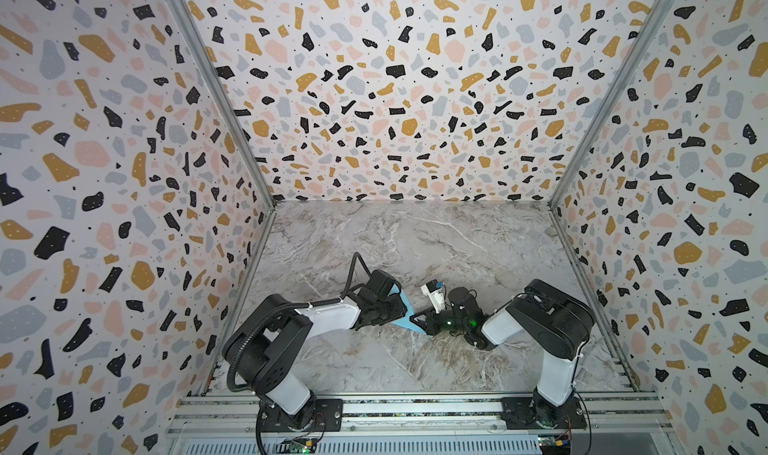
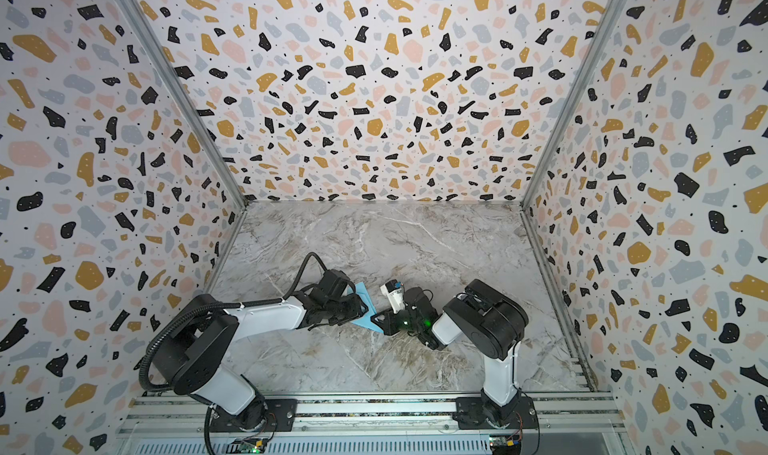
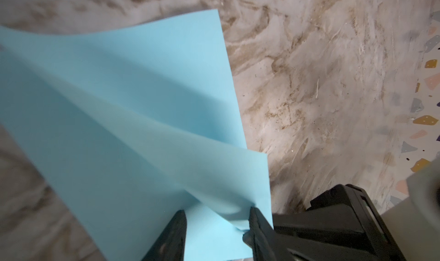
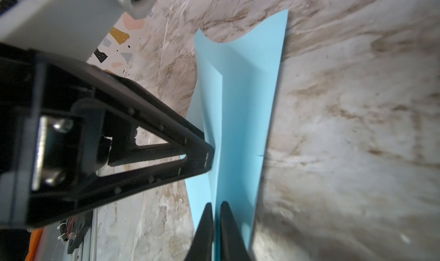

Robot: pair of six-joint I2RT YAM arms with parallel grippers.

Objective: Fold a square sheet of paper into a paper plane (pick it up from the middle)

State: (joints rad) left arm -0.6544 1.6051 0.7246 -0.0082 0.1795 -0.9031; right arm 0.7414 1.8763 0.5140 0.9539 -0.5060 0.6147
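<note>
Marble table [image 1: 415, 241] carried both arms in both top views. At left, the left gripper [image 3: 217, 224] pointed toward the middle, jaws standing apart, with a loose fold of the paper [image 3: 119, 109] running between them. One finger [image 3: 256, 221] touched the paper's edge, but no clamp showed. Light blue and creased, the paper sat near the table's middle, between the two grippers. It was bowed up into a ridge rather than lying flat, and one corner curled in the right wrist view. At right, the right gripper [image 4: 215, 206] lay low over the table, jaws almost together, pinching the paper's ridge between its fingertips.
</note>
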